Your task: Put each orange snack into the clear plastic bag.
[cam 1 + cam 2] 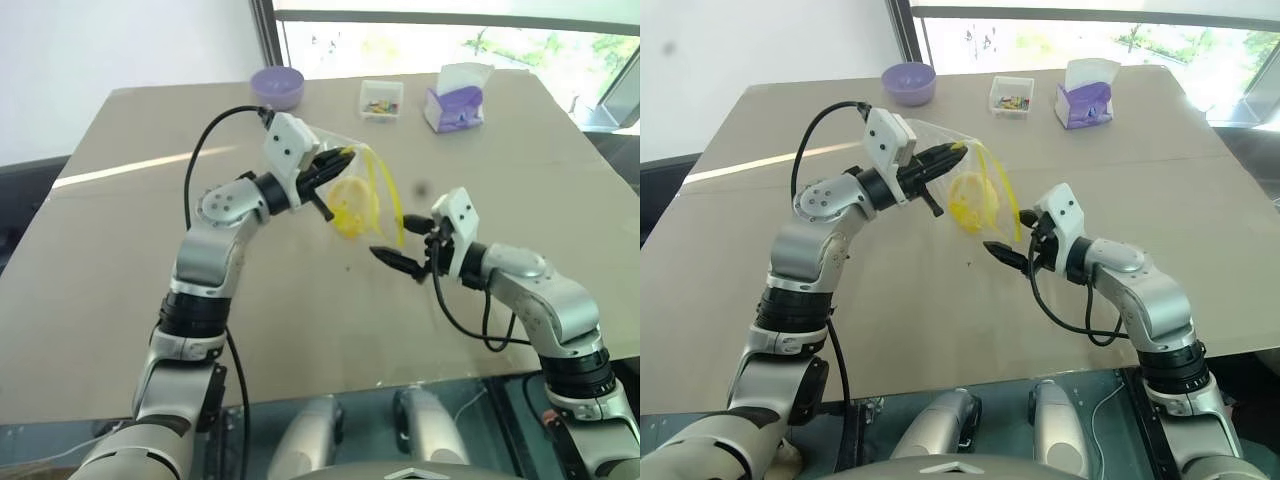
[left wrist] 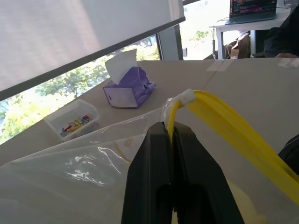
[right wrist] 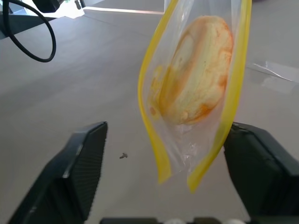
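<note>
Right wrist view: we list the bag (image 3: pixel 196 93) hanging from the pinched-shut left gripper (image 1: pixel 330 165), snack (image 3: pixel 196 70) inside; right gripper (image 3: pixel 173 186) gapes empty below it.

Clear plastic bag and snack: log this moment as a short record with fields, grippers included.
bag: clear plastic bag held up above the table, hanging with its yellow seal strip gaping
snack: orange snack inside the bag
left gripper: fingers shut on the bag's edge
right gripper: fingers open, just below the bag, not touching it
far edge of table: purple bowl, small clear box, purple tissue box
</note>
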Controlling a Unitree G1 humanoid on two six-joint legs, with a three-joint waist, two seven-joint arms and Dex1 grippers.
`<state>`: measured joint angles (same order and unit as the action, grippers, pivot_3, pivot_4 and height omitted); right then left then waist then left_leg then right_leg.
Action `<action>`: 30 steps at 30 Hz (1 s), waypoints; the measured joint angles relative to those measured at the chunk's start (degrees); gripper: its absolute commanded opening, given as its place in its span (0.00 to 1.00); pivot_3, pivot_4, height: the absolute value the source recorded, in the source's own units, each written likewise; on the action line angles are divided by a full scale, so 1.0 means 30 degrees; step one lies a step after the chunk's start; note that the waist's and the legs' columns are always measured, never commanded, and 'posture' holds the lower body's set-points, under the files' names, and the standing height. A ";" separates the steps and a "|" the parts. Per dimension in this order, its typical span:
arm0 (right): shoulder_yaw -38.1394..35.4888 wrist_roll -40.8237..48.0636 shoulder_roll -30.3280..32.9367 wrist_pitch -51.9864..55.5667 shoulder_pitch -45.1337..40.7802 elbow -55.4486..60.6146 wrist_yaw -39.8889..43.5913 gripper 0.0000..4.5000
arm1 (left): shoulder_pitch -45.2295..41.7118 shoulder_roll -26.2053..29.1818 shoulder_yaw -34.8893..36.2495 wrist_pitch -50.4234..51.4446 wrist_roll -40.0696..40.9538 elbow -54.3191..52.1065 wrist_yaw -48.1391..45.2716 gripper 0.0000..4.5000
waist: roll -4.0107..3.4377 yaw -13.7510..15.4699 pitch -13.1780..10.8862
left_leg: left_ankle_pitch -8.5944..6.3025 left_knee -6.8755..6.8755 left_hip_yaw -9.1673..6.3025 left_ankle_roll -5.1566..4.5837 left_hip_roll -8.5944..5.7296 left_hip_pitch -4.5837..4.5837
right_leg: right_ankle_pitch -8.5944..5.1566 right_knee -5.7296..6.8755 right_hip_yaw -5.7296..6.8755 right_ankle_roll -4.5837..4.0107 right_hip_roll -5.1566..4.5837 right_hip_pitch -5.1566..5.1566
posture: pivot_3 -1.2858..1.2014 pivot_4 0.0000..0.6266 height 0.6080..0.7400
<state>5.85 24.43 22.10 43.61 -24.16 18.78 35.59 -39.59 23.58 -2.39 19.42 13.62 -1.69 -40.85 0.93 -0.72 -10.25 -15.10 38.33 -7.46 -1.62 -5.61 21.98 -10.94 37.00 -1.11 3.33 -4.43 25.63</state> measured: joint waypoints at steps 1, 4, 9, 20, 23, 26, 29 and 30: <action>0.0000 -0.0005 -0.0101 0.0015 -0.0029 -0.0025 -0.0135 0.48 | 0.0041 -0.0002 -0.0001 0.0000 0.0000 -0.0001 0.0005 0.00 | 0.0000 -0.0001 0.0000 | 0.0000 0.0000 0.0001 0.0000 0.0000 0.0001 | 0.0000 0.0000 -0.0001 0.0000 0.0000 0.0001 | 0.52 0.24 1.00; 0.0000 -0.0006 -0.0150 0.0070 -0.0128 -0.0048 -0.0336 0.19 | 0.0104 -0.0001 0.0000 0.0000 0.0001 -0.0001 0.0010 0.00 | 0.0000 0.0005 0.0000 | 0.0000 0.0000 0.0001 0.0000 0.0000 0.0001 | 0.0001 0.0000 0.0000 0.0000 0.0000 0.0000 | 0.52 0.24 1.00; 0.0007 -0.0133 -0.0121 0.0216 -0.0187 -0.0062 -0.0455 0.01 | 0.0113 -0.0001 0.0000 0.0000 0.0000 -0.0001 0.0023 0.00 | -0.0001 0.0003 0.0000 | 0.0000 0.0000 0.0002 0.0000 0.0000 0.0001 | 0.0001 0.0000 0.0000 0.0000 0.0000 0.0000 | 0.52 0.24 1.00; 0.0197 -0.1367 0.0838 -0.0506 -0.0585 -0.0642 -0.0592 0.01 | 0.0027 -0.0191 0.0005 0.0004 0.0005 0.0018 0.0232 0.00 | -0.0001 0.0008 -0.0001 | 0.0000 0.0005 0.0008 -0.0001 -0.0008 0.0004 | 0.0003 0.0000 -0.0002 0.0003 -0.0003 0.0002 | 0.52 0.24 1.00; -0.0020 -0.2799 0.2012 -0.2458 -0.1926 -0.2277 -0.0758 0.01 | -0.0627 -0.0412 0.0029 -0.0175 0.0019 0.0426 0.0359 0.00 | 0.0000 0.0020 -0.0002 | 0.0002 0.0015 0.0011 -0.0001 -0.0015 0.0006 | 0.0008 -0.0001 0.0000 0.0012 -0.0005 0.0000 | 0.52 0.24 1.00; -0.0407 -0.4592 0.3517 -0.5175 -0.4050 -0.4067 -0.1000 0.01 | -0.1861 -0.0716 0.0095 -0.0730 0.0023 0.1206 0.0440 0.00 | 0.0001 0.0024 -0.0001 | 0.0002 0.0015 0.0016 -0.0001 -0.0016 0.0005 | 0.0009 0.0000 0.0004 0.0013 -0.0004 -0.0002 | 0.52 0.24 1.00; -0.0685 -0.6124 0.4864 -0.7797 -0.5510 -0.5034 -0.0967 0.01 | -0.2533 -0.0952 0.0249 -0.1190 0.0106 0.1446 0.0441 0.00 | 0.0003 -0.0035 0.0001 | 0.0001 -0.0008 0.0026 -0.0002 -0.0006 0.0004 | 0.0009 -0.0027 -0.0006 0.0013 -0.0001 0.0002 | 0.52 0.24 1.00; -0.0682 -0.6338 0.5092 -0.8140 -0.5602 -0.5145 -0.0936 0.01 | -0.2502 -0.0952 0.0224 -0.1189 0.0147 0.1446 0.0358 0.00 | 0.0002 -0.0054 0.0001 | 0.0000 -0.0019 0.0042 -0.0003 -0.0006 0.0004 | 0.0009 -0.0030 -0.0023 0.0013 -0.0003 0.0010 | 0.52 0.24 1.00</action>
<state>3.80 5.42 37.37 19.19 -40.96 3.35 32.78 -47.10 20.73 -1.71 15.85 14.06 2.65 -39.77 0.93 -0.88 -10.25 -15.10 38.27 -7.33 -1.63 -5.63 21.99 -10.91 36.91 -1.18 3.36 -4.44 25.66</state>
